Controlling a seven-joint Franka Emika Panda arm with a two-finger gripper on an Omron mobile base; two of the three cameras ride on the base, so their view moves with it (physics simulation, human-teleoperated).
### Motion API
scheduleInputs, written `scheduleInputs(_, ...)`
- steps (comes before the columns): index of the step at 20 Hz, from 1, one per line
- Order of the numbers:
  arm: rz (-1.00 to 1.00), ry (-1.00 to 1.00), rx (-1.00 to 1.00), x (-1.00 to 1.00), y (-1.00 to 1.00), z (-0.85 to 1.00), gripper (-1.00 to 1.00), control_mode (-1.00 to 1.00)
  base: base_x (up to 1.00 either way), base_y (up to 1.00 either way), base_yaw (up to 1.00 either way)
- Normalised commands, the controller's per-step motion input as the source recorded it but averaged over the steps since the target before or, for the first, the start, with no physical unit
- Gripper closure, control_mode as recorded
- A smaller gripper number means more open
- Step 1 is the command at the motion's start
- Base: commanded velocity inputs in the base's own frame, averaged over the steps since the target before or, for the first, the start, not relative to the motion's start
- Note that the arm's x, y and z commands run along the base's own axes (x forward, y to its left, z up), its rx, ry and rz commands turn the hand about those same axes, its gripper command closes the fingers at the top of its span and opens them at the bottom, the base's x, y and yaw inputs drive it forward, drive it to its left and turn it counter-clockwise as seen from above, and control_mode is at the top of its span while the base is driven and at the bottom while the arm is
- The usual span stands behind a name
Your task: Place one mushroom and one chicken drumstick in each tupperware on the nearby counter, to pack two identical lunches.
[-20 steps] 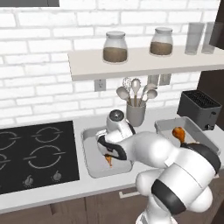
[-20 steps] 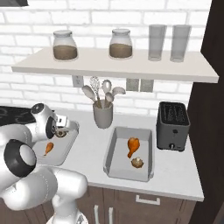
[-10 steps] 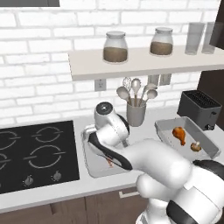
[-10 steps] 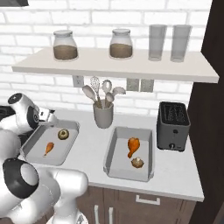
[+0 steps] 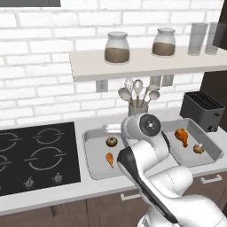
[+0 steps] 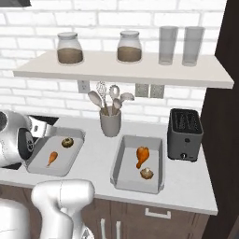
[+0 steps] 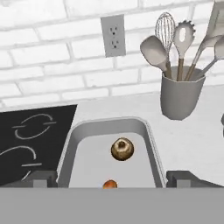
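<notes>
While the hand hangs with fingers spread wide and empty, each tupperware on the table holds a mushroom and drumstick.

Black stovetop sits on the left, a grey utensil holder with whisk and spoons is by the wall, black toaster far right, two jars and two glasses on the shelf.

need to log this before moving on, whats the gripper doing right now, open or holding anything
gripper: open, holding nothing, above the left tupperware, which has a mushroom and a drumstick in it.
</notes>
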Motion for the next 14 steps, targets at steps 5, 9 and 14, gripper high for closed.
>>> scheduleInputs(5, 0.01, -0.54, 0.11, -1.0, -0.58, 0.98, -1.0, -1.0, 0.0, 0.0, 0.0)
scheduleInputs(9, 0.0, 0.0, 0.0, -0.03, 0.0, 0.0, -1.0, -1.0, 0.0, 0.0, 0.0)
scheduleInputs(14, 0.0, -0.15, 0.0, -0.35, 0.0, 0.03, -1.0, -1.0, 0.0, 0.0, 0.0)
